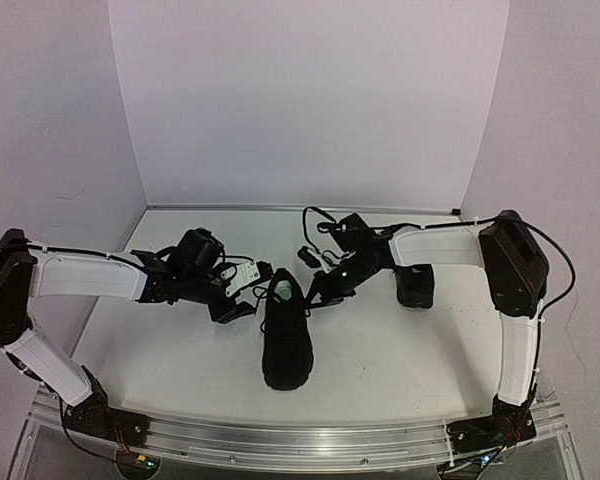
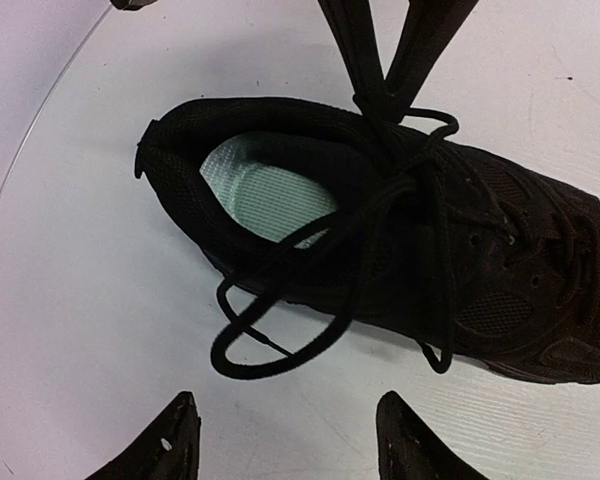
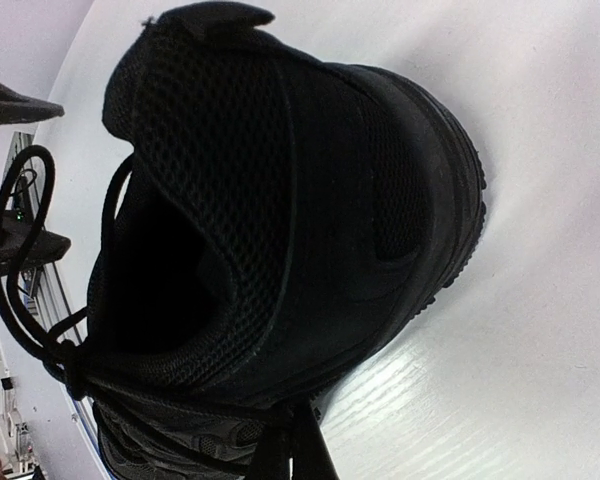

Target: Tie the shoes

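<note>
**Right pincer (image 2: 380, 95) pinched the laces (image 2: 320, 235); left pincer (image 2: 288, 400) hovered open.**
The shoe (image 2: 480, 270) lay on the bench (image 2: 80, 300) just ahead of the left pincer's spread jaws, with a slack loop (image 2: 248, 372) nearest them. The right pincer looked closed on the laces at the tongue. Done well, I judged, the left would drop onto that loop, grip one strand only, then draw away against the right's hold.

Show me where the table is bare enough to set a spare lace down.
Bare: the near-left table between left arm and the centre shoe; the near-right stretch between that shoe and the right arm's base; the far strip by the back wall. Crowded: the shoe's heel, where left gripper, right gripper and laces meet.
</note>
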Controlling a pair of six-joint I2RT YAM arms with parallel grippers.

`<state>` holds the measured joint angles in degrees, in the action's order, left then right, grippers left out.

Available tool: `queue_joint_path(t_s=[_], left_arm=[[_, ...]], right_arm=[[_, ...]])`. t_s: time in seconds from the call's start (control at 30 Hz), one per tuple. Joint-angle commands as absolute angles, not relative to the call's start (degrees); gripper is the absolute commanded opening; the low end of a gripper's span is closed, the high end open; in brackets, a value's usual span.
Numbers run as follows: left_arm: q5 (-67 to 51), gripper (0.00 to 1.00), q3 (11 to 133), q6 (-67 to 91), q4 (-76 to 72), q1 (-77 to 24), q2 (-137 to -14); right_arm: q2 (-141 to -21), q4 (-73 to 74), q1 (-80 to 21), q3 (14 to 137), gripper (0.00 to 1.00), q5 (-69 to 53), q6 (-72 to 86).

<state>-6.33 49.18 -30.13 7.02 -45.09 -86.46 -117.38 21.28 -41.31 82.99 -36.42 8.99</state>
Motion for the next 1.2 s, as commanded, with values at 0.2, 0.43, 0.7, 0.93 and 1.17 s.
queue_joint_path(t_s=[0.2, 0.43, 0.7, 0.93, 1.17], left_arm=[[-13.1, 0.61, 56.2, -37.1, 3.3, -43.7, -90.8], [-12.7, 0.38, 57.9, -38.6, 6.8, -43.6, -91.8], [-12.4, 0.11, 56.9, -38.3, 8.2, -43.2, -91.0], [-9.2, 0.0, 54.9, -36.0, 9.0, -42.6, -88.4], [-4.4, 0.0, 53.4, -34.6, 10.6, -42.3, -87.9]], right_arm=[[-114.3, 20.6, -41.0, 83.5, 0.0, -35.9, 8.3], [-112.5, 20.7, -40.3, 81.9, 0.0, -35.5, 8.3], [-110.2, 20.6, -39.4, 79.6, 0.0, -35.0, 8.3], [-107.1, 20.6, -38.2, 75.7, 0.0, -32.7, 8.7], [-104.5, 20.6, -36.8, 71.3, 0.0, -30.1, 9.5]])
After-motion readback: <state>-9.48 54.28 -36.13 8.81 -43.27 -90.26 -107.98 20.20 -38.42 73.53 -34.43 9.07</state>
